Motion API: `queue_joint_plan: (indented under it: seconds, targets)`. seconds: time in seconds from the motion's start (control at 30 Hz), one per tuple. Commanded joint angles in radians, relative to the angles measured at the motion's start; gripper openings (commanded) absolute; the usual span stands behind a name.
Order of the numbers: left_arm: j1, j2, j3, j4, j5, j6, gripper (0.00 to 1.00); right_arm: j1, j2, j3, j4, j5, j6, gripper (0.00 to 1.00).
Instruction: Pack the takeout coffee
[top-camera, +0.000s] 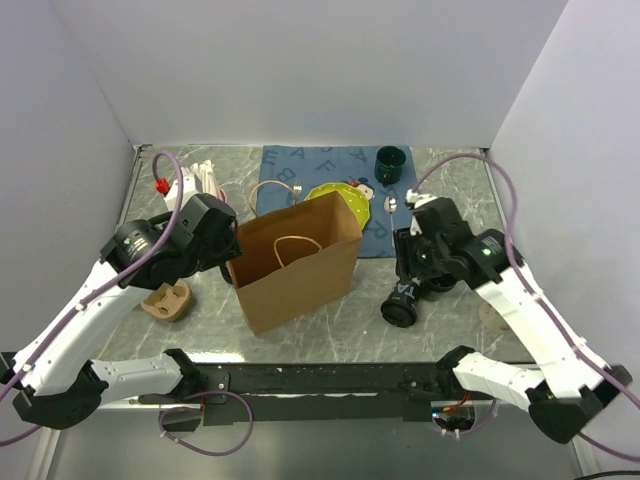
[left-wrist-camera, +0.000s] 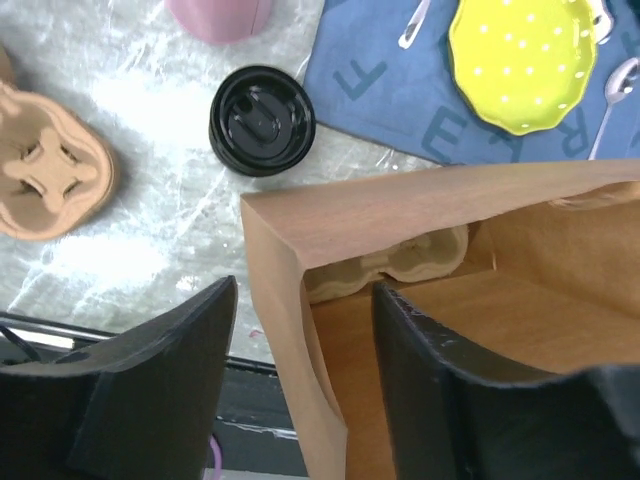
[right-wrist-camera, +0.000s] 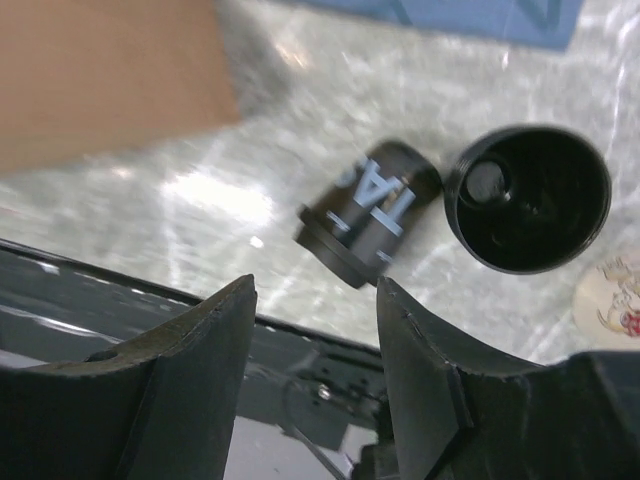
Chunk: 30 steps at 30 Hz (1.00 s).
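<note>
Black, glossy-lidded takeout coffee stands upright beside the paper bag (left jaws and right jaws both parted, gripping nothing).

White arms with black joints, purple cables

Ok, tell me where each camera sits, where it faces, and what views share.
Top external: above, behind the bases, looking down on the table and paper bag; left arm and right arm show.
Left wrist: on the left arm, looking down into the bag's mouth; left gripper open, straddling the bag's wall.
Right wrist: on the right arm, looking down at a black cup on its side; right gripper open.
Shared: top and left wrist show the bag; top and right wrist, that cup.
</note>
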Motion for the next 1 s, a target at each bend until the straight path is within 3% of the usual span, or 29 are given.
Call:
queue_joint_plan:
  seconds: [0.0, 0.17, 0.3, 0.43, 0.57, 0.77, 0.97]
  targets:
    - [0.005, -0.026, 0.084, 0.025, -0.001, 0.12, 0.71, 0.014, 0.062, -0.036, -0.02, 0.037, -0.031, 0.61]
    - [0.005, -0.064, 0.105, 0.129, 0.079, 0.26, 0.85, 0.023, 0.108, -0.102, 0.008, -0.041, -0.159, 0.65]
    - [0.005, -0.104, 0.131, 0.165, 0.097, 0.309, 0.89, 0.034, 0.11, -0.101, 0.049, -0.059, -0.271, 0.65]
    - [0.005, -0.15, 0.137, 0.2, 0.102, 0.363, 0.99, 0.034, 0.125, -0.142, 0.061, -0.171, -0.487, 0.69]
    - [0.005, -0.207, 0.153, 0.218, 0.082, 0.432, 0.97, 0.034, 0.098, -0.246, 0.064, -0.239, -0.665, 0.69]
    - [0.005, -0.247, 0.182, 0.194, 0.039, 0.508, 0.97, 0.039, 0.102, -0.309, 0.103, -0.142, -0.713, 0.65]
    - [0.005, -0.253, 0.191, 0.191, 0.028, 0.553, 0.96, 0.039, 0.125, -0.323, 0.129, -0.174, -0.753, 0.6]
